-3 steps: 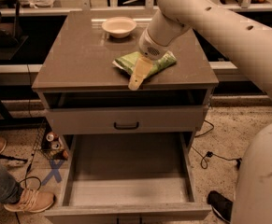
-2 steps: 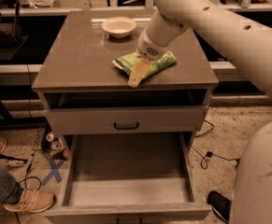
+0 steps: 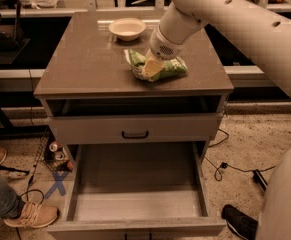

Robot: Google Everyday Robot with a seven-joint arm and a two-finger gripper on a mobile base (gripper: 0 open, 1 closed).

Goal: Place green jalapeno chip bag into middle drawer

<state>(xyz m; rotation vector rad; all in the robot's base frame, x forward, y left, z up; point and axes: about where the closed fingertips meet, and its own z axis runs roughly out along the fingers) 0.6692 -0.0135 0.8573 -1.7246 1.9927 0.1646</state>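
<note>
Gripper [image 3: 153, 68] down on green jalapeno chip bag [image 3: 174, 69], whether it grips I cannot tell, middle drawer [image 3: 137, 189] open well below it, white bowl [image 3: 127, 29] beyond

Bag [image 3: 174, 69] under claw [image 3: 153, 69] — middle drawer [image 3: 135, 181] open

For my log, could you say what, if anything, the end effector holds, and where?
Unclear; the end effector sits on the middle of the green jalapeno chip bag.

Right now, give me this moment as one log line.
gripper: at chip bag on cabinet top | middle drawer: open | bag: not in drawer
</note>
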